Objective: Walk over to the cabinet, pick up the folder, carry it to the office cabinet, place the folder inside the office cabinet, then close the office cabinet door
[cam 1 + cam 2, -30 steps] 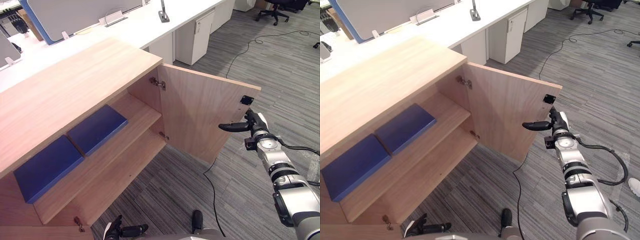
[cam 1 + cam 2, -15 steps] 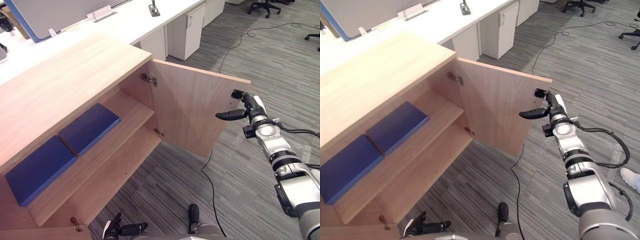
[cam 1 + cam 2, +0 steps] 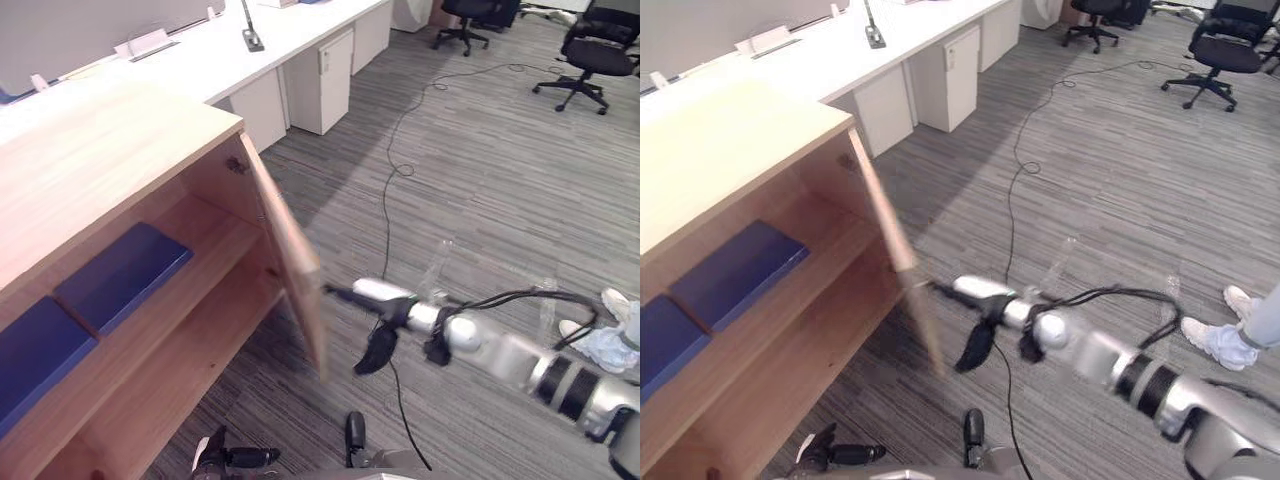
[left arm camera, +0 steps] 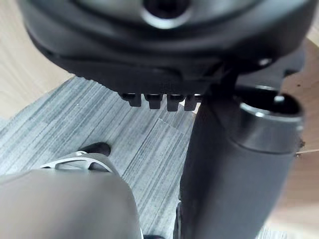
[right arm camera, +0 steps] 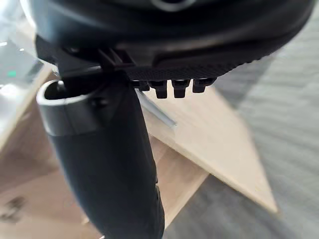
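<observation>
Though earlier wide, door (image 3: pixel 287 258) now half-shut.

Open-plan office with grey striped carpet (image 3: pixel 520 170) and a long white desk (image 3: pixel 190 62).
Light is even and bright. Beneath the desk stands a white drawer pedestal (image 3: pixel 322 78); a grey divider screen (image 3: pixel 90 25) runs along its back edge, and a slim black stand (image 3: pixel 251 38), possibly a monitor mount, sits on top. A black swivel chair (image 3: pixel 598 52) stands at the far right, a second chair (image 3: pixel 465 12) farther back. A thin black cable (image 3: pixel 385 220) trails across the carpet.
</observation>
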Available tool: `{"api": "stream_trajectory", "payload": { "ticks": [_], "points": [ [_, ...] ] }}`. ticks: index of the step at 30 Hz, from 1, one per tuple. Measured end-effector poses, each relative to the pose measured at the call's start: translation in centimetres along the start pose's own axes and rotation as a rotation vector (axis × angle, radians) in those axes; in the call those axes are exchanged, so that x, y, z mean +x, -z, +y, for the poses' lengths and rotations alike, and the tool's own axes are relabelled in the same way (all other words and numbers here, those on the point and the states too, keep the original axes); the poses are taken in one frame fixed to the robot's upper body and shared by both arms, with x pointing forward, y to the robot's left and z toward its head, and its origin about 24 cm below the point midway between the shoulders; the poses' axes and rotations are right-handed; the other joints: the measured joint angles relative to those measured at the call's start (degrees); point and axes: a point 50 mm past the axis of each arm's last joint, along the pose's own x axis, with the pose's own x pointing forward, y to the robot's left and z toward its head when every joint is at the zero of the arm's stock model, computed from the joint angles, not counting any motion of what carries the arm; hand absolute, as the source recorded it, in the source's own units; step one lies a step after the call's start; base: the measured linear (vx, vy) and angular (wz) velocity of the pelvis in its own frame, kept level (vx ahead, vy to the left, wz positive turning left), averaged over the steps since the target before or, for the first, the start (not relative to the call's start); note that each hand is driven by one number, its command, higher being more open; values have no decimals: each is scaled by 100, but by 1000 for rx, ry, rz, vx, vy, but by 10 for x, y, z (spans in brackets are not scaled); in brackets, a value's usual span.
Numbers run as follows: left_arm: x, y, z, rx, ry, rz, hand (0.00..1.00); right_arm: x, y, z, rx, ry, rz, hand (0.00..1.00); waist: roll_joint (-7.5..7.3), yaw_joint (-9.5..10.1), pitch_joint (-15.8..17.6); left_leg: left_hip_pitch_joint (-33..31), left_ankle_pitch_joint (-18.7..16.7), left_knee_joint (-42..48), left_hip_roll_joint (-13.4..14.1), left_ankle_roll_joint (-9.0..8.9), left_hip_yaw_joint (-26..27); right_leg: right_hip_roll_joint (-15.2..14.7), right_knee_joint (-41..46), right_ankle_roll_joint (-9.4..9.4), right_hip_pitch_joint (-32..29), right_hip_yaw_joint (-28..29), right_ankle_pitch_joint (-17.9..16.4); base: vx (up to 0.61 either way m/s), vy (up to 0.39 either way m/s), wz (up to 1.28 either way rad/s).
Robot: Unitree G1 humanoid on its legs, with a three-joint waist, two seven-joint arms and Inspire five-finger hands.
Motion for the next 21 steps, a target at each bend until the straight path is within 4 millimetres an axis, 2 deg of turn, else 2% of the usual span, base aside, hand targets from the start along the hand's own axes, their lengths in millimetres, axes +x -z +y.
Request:
{"api": "stream_trajectory", "payload": {
  "ticks": [1, 2, 5, 9, 11, 13, 14, 15, 16, 17, 18, 19, 20, 21],
  "points": [
    [1, -1, 2, -17, -11, 1, 100, 10, -20, 17, 1, -85, -117, 100, -47, 55, -10, -40, 16, 2, -7, -130, -49, 12, 177, -220, -98, -61, -66, -22, -117, 40],
    [1, 1, 4, -33, -23, 15, 100, 16, -36, 34, 7, -157, -211, 100, -64, 127, -29, -48, 18, -57, 1, -143, -229, 52, -34, -196, 40, -152, -50, 0, -142, 43],
    [-1, 12, 6, -65, -51, 64, 100, 20, -59, 44, -26, -184, -335, 100, -93, 197, -34, -70, 46, -100, 34, -103, -324, 81, -73, -211, 63, -246, -61, 16, -97, 20],
    [-3, 16, 8, -77, -77, 68, 100, 19, -52, 44, 2, -139, -307, 100, -197, 226, -97, -180, 41, 69, 69, -101, -336, 80, -90, -212, 59, -261, -63, 3, -8, 1],
    [-3, 17, 7, -78, -81, 69, 100, 21, -43, 59, 76, -130, -268, 100, -266, 234, -140, -246, 33, 146, 73, -88, -376, 75, -88, -197, 58, -260, -52, 15, 10, 3],
    [-3, 16, 9, -77, -89, 64, 100, 28, -27, 81, 150, -143, -190, 100, -266, 233, -142, -333, 47, 234, 70, -41, -497, 57, -71, -153, 77, -341, -17, 32, 8, 26],
    [-2, 12, 8, -72, -92, 48, 100, 34, -13, 96, 186, -149, -110, 100, -264, 243, -140, -483, 43, 344, 54, 63, -642, 16, -68, -157, 74, -483, -20, 11, -13, 64],
    [-2, 7, 7, -78, -96, 29, 100, 39, 5, 109, 223, -144, -6, 100, -236, 276, -122, -670, 28, 465, 21, 268, -813, -50, -67, -173, 69, -659, -34, -3, -15, 73],
    [-2, 5, 5, -87, -93, 22, 100, 41, 15, 114, 242, -136, 52, 100, -222, 307, -104, -750, 12, 521, -14, 463, -871, -96, -66, -186, 69, -739, -45, -16, -14, 75],
    [-3, 3, 0, -93, -89, 13, 100, 40, 38, 121, 285, -102, 177, 100, -210, 400, -84, -846, 20, 532, -115, 890, -919, -199, -64, -168, 73, -882, -69, -8, -6, 74],
    [-3, 1, -2, -99, -90, 7, 100, 34, 62, 124, 344, -30, 315, 100, -137, 489, -27, -867, 60, 459, -186, 1207, -906, -311, -64, -143, 111, -1035, -118, -3, -4, 80],
    [-3, 0, -4, -103, -86, 2, 100, 31, 73, 124, 393, 24, 379, 100, -103, 500, 15, -866, 70, 446, -191, 1245, -844, -382, -67, -134, 139, -1159, -132, -6, 15, 95],
    [-3, -3, -5, -116, -86, -9, 100, 23, 91, 124, 476, 122, 487, 100, -71, 470, 81, -1041, -3, 842, -144, 1109, -662, -517, -68, -189, 176, -1398, -176, -12, 24, 127],
    [-3, -9, -7, -137, -92, -32, 100, 6, 112, 127, 599, 261, 634, 100, -37, 452, 92, -1436, -102, 1861, -115, 981, -253, -695, -69, -171, 231, -1737, -197, 18, 55, 158]
  ]
}}
